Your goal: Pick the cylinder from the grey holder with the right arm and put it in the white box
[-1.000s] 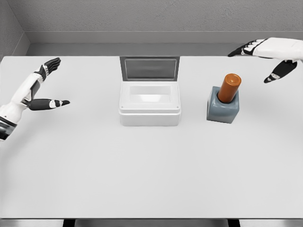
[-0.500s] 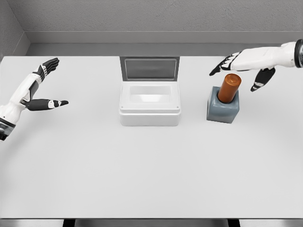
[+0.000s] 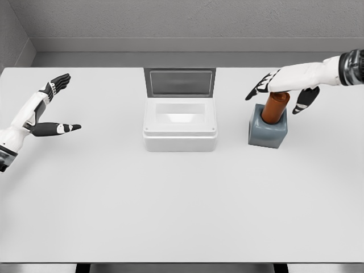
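Since the earlier frame the right hand (image 3: 282, 84) has been sliding leftward and lower, and it is now sitting directly over the top of the orange cylinder (image 3: 274, 108). Its fingers (image 3: 257, 89) are staying spread apart, reaching past the cylinder toward the left, while the thumb is hanging down on the cylinder's right side; nothing is being gripped. The cylinder is standing slightly tilted in the grey holder (image 3: 267, 128) on the counter (image 3: 170, 199), to the right of the white box (image 3: 180, 126), whose lid is standing open. At the far left the left hand (image 3: 46, 108) is hovering with fingers spread, holding nothing.
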`<act>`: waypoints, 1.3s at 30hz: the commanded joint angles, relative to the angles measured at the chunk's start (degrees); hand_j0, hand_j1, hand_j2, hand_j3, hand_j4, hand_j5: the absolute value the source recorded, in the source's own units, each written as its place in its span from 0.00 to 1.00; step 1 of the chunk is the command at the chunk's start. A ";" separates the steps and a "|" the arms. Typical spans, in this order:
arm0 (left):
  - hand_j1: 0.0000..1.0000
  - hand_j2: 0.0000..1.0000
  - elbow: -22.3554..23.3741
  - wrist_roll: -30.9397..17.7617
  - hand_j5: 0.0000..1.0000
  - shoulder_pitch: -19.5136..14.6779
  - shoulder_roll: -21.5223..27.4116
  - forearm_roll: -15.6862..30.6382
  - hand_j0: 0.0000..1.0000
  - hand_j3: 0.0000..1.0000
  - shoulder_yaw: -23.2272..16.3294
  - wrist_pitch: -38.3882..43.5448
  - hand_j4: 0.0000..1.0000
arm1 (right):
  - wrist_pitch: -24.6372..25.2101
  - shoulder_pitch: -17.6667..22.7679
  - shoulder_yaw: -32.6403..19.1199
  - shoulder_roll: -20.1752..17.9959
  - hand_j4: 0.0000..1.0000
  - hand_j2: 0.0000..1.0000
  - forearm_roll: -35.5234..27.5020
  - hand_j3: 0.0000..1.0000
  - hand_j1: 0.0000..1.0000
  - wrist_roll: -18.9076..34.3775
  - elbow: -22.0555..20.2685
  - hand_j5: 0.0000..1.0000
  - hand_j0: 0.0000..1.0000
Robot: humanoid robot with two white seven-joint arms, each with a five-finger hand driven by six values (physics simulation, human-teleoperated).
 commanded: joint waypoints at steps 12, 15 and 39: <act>1.00 1.00 0.97 0.01 1.00 -0.18 0.14 0.44 1.00 1.00 0.01 0.08 1.00 | 0.10 0.35 0.10 0.54 0.80 0.80 1.22 0.80 0.80 -0.21 1.47 0.80 0.80; 1.00 1.00 0.97 0.01 1.00 -0.18 0.14 0.44 1.00 1.00 0.01 0.08 1.00 | 0.10 0.35 0.18 0.62 0.78 0.78 1.23 0.78 0.78 -0.21 1.38 0.78 0.78; 1.00 1.00 1.23 0.01 1.00 -0.44 0.14 0.44 1.00 1.00 0.01 0.08 1.00 | 0.10 0.00 1.24 0.98 0.54 0.54 2.54 0.54 0.54 0.14 1.38 0.54 0.54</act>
